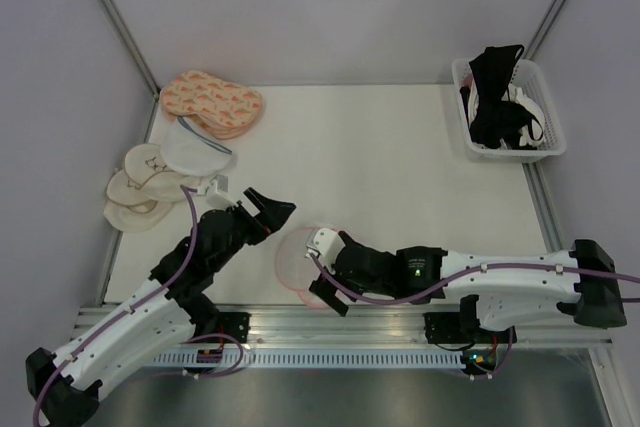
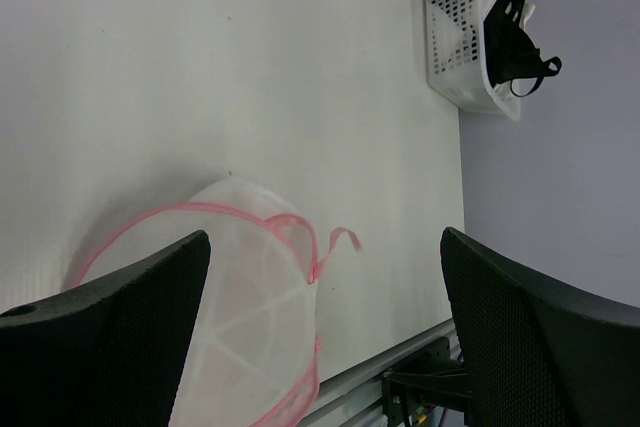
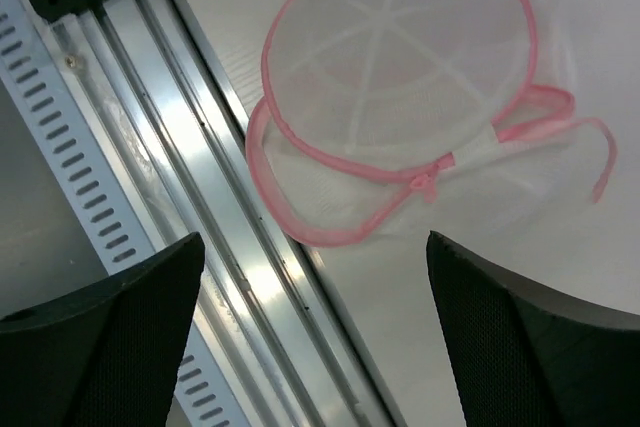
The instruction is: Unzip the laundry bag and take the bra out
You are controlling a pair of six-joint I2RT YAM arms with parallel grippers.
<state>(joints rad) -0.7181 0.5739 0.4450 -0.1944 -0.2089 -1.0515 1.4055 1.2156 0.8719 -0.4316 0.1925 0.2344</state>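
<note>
One white tabletop (image 1: 380,167) carries everything; both arms reach in over its near edge.

- Basket (image 1: 548,127), far right corner. Holds the bra (image 1: 490,77), black, draped over pale garments, straps hanging over the rim. Well apart from both arms.
- Peach pads (image 1: 210,102) and cream pads (image 1: 140,187), far left. Not in play.
- Laundry bag (image 3: 400,77), at the near edge, just beside the metal rail (image 3: 200,217). Pink zip rim partly parted, the lid lifted on one side. Nothing dark shows through the mesh; it looks empty.
- Left gripper (image 1: 270,202): jaws wide apart, holding nothing, just left of the bag.
- Right gripper (image 3: 315,237): jaws wide apart, empty, hanging over the bag's rim.
- Zip pull (image 3: 428,185), small, at the seam beside the pink loop (image 3: 585,142).

Risks, as I judge them:
- The bag is light and sits at the edge, so a sideways nudge could slide it onto the rail.
- The pull is tiny, so jaws closing slightly off would pinch mesh and drag the whole pod.
- The arms crowd one spot and could knock each other.
</note>
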